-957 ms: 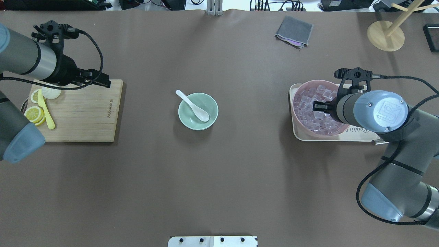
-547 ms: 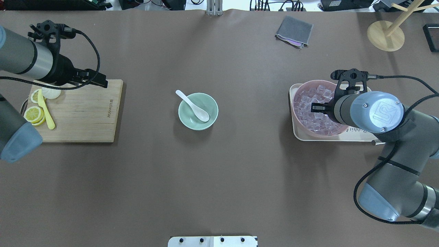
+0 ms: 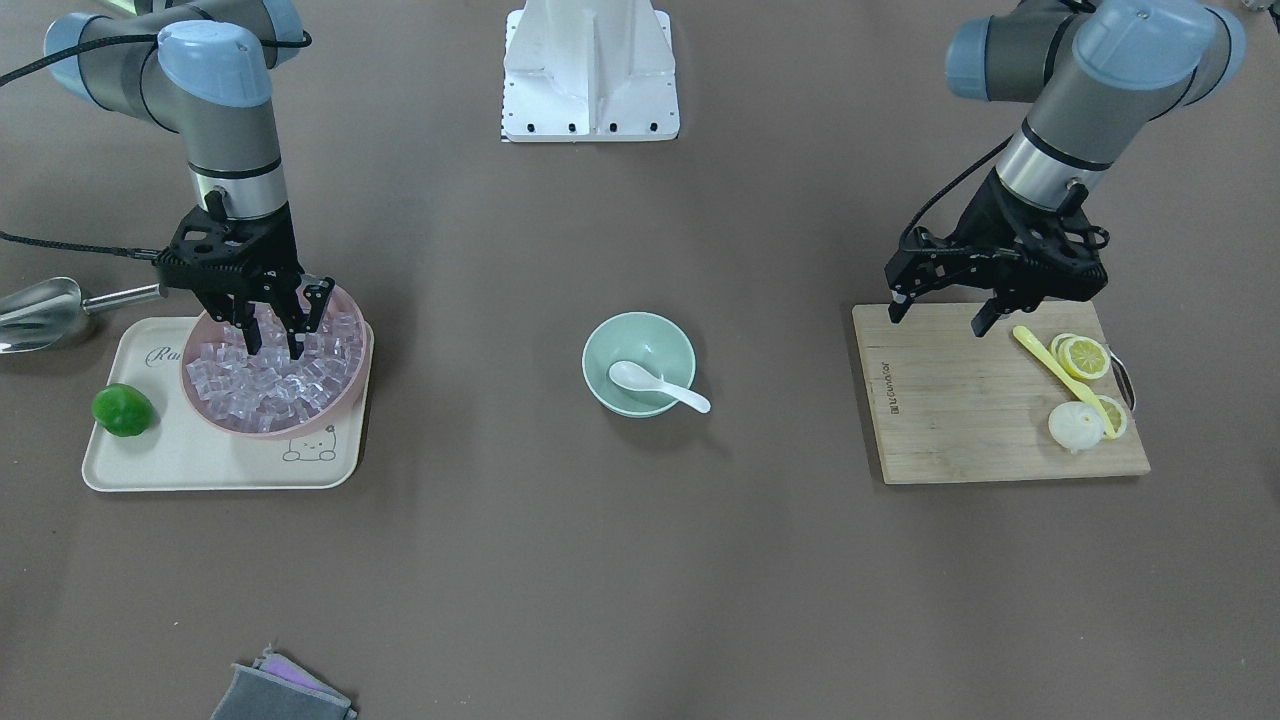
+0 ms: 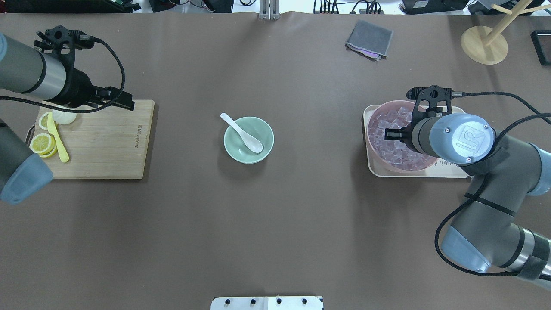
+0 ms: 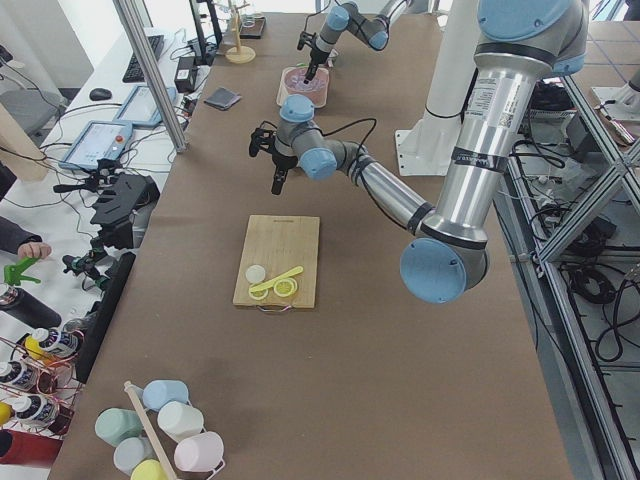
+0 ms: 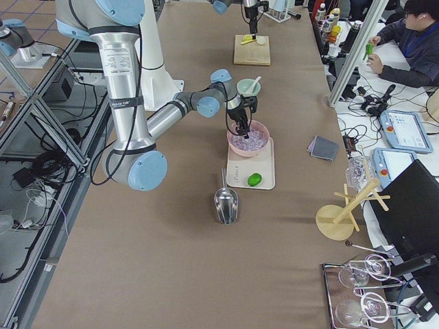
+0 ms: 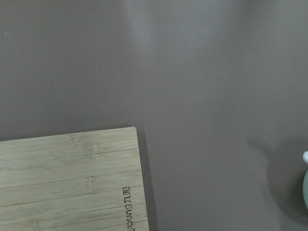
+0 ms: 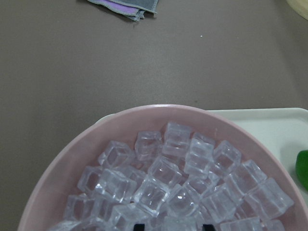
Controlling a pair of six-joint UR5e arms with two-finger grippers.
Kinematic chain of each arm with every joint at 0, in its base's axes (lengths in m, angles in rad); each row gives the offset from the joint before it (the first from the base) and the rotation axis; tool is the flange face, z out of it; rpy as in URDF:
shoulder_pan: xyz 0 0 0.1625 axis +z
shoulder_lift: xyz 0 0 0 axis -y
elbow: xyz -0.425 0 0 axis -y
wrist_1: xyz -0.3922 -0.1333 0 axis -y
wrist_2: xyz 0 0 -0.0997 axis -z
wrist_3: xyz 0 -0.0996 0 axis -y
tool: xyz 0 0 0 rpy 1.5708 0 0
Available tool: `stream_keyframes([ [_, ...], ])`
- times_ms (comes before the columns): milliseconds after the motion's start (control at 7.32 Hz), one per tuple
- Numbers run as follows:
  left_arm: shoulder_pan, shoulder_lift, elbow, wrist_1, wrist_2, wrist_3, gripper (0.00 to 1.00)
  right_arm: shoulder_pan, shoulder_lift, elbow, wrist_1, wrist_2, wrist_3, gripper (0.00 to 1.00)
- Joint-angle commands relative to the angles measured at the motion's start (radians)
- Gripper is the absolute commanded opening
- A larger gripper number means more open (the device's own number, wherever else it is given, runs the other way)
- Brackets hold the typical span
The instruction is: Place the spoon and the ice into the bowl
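Ice (image 3: 262, 385): heaped loose in the pink bowl (image 3: 362, 372) on the tray (image 3: 200, 465), left side of the front-facing view; none visible in the mint-green bowl (image 3: 600, 385) at centre frame. Spoon (image 3: 655, 385): already lying in that bowl, scoop inside, handle propped over the rim toward lower right.

Right gripper (image 3: 275, 345): poised over the pile, jaws moderately parted, tips among or just above the top cubes, hard to tell which; nothing clamped as far as can be seen. Left gripper (image 3: 937, 320): hanging over the upper-left corner of the chopping board (image 3: 960, 420), right of frame, jaws spread wide, empty.

Now the hazards. Glassy, slick cubes, packed tight: easy to close on two at once, or to squeeze one sideways and pop it over the pink rim onto the tray. Could also pinch a cube by a corner and lose it on the long carry across bare table to centre. Could shove the pink bowl along the tray by pressing too deep. At the drop, mind the spoon: letting go too high, might bounce the cube off the scoop and straight out; coming in too low, might nudge the handle and tip spoon or bowl
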Motion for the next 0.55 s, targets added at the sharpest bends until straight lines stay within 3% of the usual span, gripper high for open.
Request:
stream_keyframes([
  [0, 0.000, 0.000, 0.002, 0.000, 0.001, -0.002, 0.99, -0.002, 0.001, -0.011, -0.001, -0.008, -0.014, 0.50],
  [273, 0.001, 0.000, 0.005, 0.000, 0.003, 0.001, 0.99, -0.005, 0.003, -0.017, -0.001, -0.009, -0.013, 0.45],
  [410, 0.001, 0.000, 0.003, 0.000, 0.003, 0.001, 0.99, -0.005, 0.003, -0.017, -0.001, -0.009, -0.013, 0.25],
])
